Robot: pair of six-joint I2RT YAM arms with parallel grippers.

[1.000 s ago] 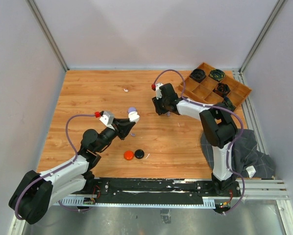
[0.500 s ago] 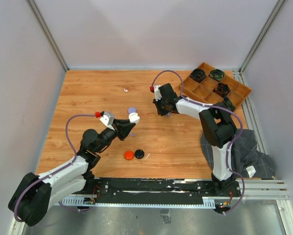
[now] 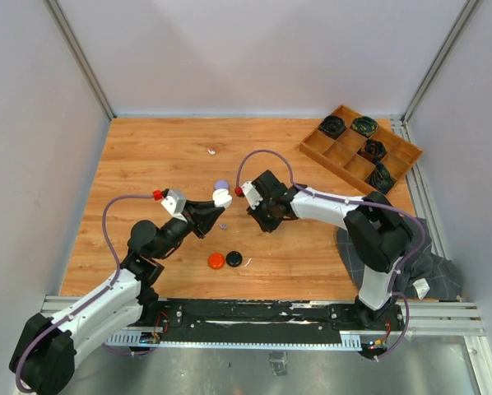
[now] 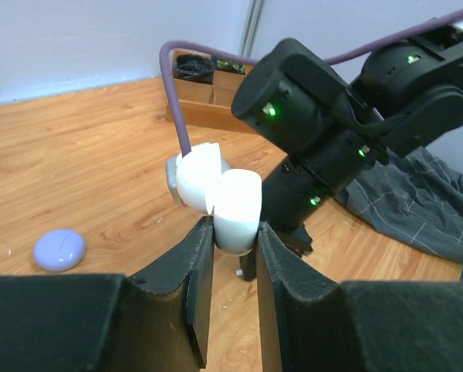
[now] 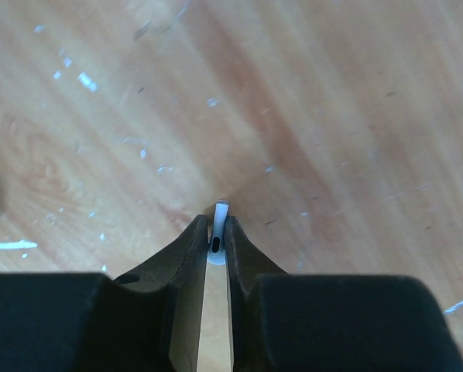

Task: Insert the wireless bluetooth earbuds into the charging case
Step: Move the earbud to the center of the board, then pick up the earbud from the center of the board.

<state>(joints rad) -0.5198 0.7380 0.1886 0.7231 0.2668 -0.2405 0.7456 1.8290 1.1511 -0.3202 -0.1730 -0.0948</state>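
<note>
Left of the tabletop's (image 3: 147, 156) middle, the left gripper (image 4: 231, 232) is pinched nearly shut on the base of the white charging case (image 4: 235, 205). It holds the case off the wood with the lid flipped open, away from the right arm. A lavender disc (image 3: 222, 185) lies just beyond the case toward the far edge. A red-orange disc (image 3: 216, 261) and a black disc (image 3: 234, 258) sit side by side nearer the front edge. Just right of the case, the right gripper (image 5: 217, 232) points down at the wood, its fingers slightly open and opening around a white earbud (image 5: 219, 211). The bud's long axis runs along the fingers, and its tip pokes out past them. The bud therefore lies to the right of the open case and seems lower. I judge the right arm must rise and swing left to bring the bud over the cavity, with the stem turned to suit the socket; the sockets themselves cannot be made out. Room over the tabletop's middle looks open. The tray (image 3: 315, 155) in the far-right corner and the cloth (image 3: 419, 255) at the right edge are well apart from both grippers.
</note>
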